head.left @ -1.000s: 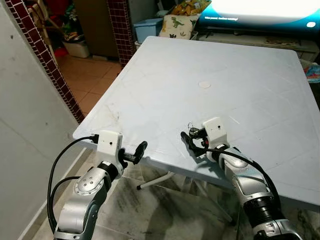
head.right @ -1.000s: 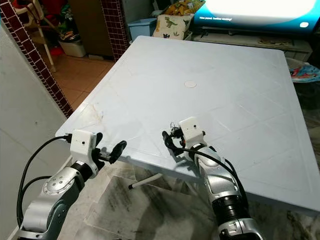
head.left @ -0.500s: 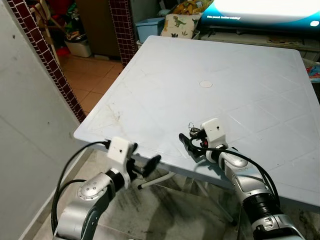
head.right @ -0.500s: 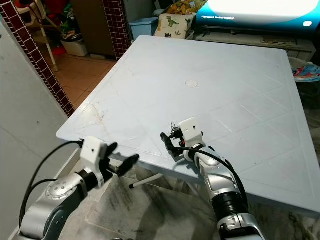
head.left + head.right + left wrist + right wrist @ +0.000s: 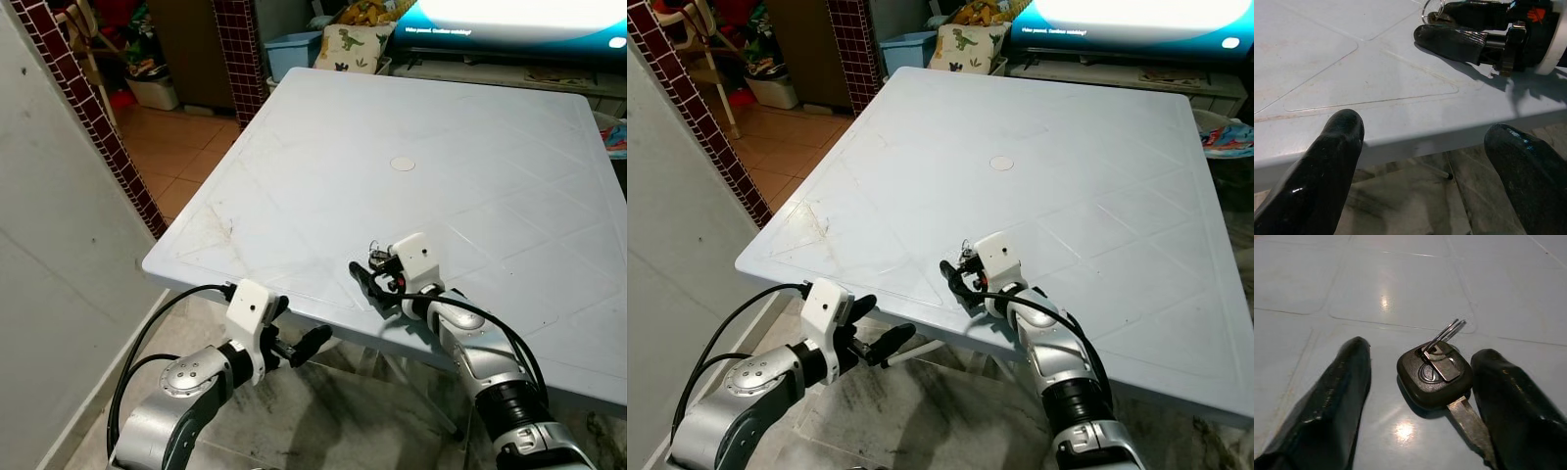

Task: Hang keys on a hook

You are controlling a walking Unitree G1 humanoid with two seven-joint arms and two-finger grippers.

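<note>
Right claw (image 5: 1415, 396) wide, straddling key (image 5: 1435, 374) flat on surface (image 5: 323, 176). Close squarely on black head, ring free. Left claw (image 5: 1422, 161) wide just off surface edge.

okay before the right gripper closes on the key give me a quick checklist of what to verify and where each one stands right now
1. Key between the right gripper fingers: ok, it lies flat on the table with one finger on each side.
2. Right gripper open: ok, gap on the far side; the near finger looks close to the blade.
3. Key ring free: ok, it sticks up, nothing on it.
4. Left gripper clear of the grasp: ok, open and just off the table edge.
5. Hook located: cannot tell.
</note>
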